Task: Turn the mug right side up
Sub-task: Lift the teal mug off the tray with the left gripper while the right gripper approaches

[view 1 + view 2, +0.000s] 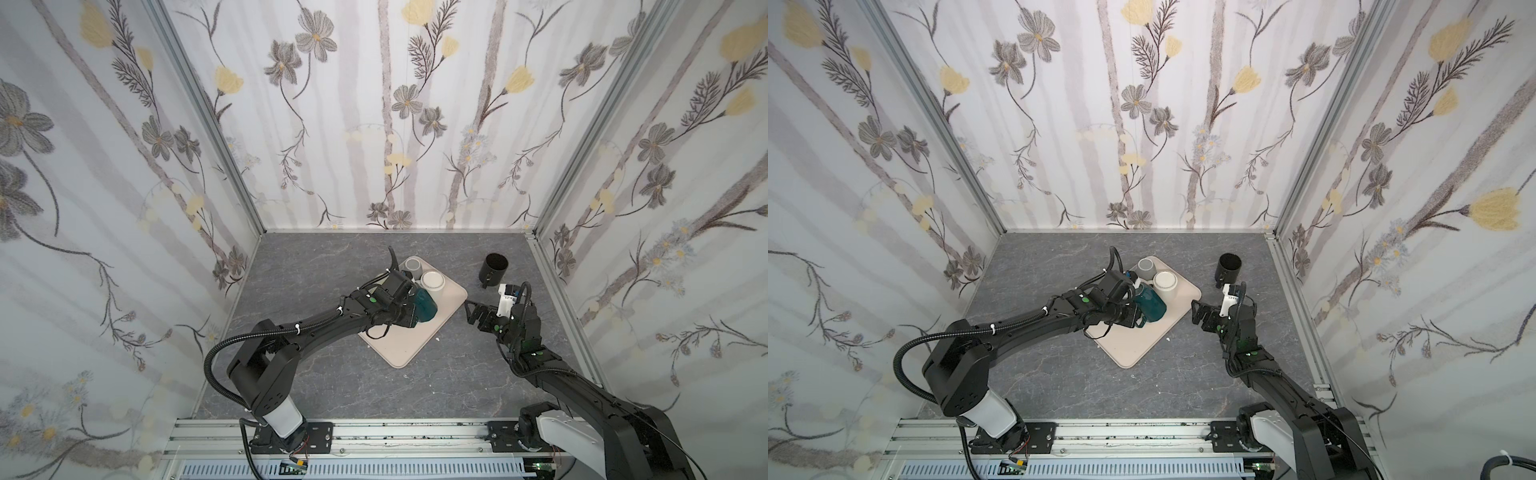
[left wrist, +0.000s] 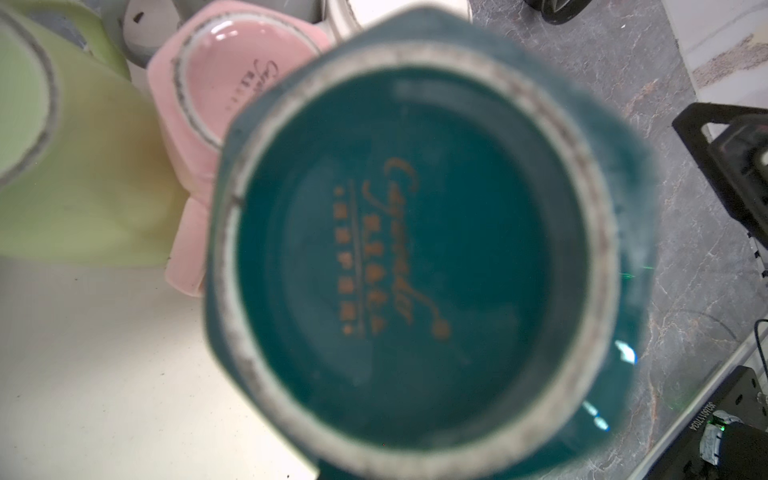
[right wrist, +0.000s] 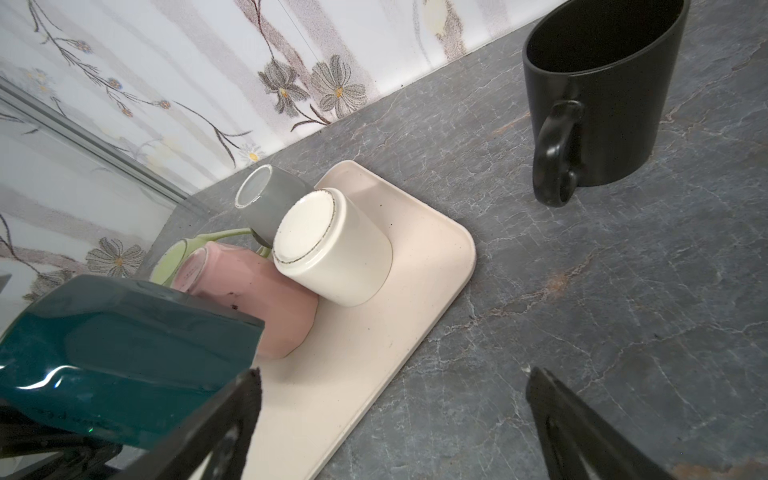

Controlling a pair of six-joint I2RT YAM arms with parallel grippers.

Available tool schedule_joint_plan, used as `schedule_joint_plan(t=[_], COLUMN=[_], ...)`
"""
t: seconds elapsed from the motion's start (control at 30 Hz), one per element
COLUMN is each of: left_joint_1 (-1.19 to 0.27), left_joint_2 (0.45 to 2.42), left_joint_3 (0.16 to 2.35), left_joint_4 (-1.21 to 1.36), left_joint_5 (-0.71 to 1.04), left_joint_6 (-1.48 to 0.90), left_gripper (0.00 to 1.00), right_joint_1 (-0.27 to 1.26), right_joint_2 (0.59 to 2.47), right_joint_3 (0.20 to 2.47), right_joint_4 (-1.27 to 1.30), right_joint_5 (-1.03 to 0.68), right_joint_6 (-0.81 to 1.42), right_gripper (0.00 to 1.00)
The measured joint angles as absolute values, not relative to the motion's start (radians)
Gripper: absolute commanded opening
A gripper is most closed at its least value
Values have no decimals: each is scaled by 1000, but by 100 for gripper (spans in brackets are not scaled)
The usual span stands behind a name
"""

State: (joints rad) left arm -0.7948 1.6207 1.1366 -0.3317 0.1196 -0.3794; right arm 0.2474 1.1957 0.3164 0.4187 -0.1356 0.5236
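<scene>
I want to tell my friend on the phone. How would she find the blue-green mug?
Look at the cream tray on the grey table, where five mugs crowd together. The teal mug is the one nearest the front. It is the only dark one there, beside the pink mug, green mug, grey mug and cream mug, and has gold writing under its base.

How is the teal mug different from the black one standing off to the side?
The teal mug is tipped onto its side over the tray, gripped by the left gripper; the black mug stands upright on the grey table, off the tray, with nothing touching it. The teal mug has flat, faceted sides; the black mug is smooth and flares towards its rim. Both have a handle.
</scene>
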Motion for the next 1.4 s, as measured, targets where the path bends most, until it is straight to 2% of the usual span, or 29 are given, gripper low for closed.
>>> schedule_joint_plan(t=[0.53,0.87,1.1,1.4], left_joint_1=[-732,-726,-722,-710], left_joint_2=[1440,1359,1298,1315], left_joint_3=[932,867,769,762], left_joint_4=[-146,-15,45,115], left_joint_5=[176,195,186,207], left_joint_6=[-445,-455,-445,-475], left_gripper=[0,0,0,0], right_joint_1=[309,426,551,647], right_joint_2=[1077,973,863,921], right_joint_3=[356,356,255,240], right_joint_4=[404,399,416,474], right_joint_5=[-202,-256,-228,-175], right_joint_6=[630,768,897,955], right_gripper=[100,100,100,99])
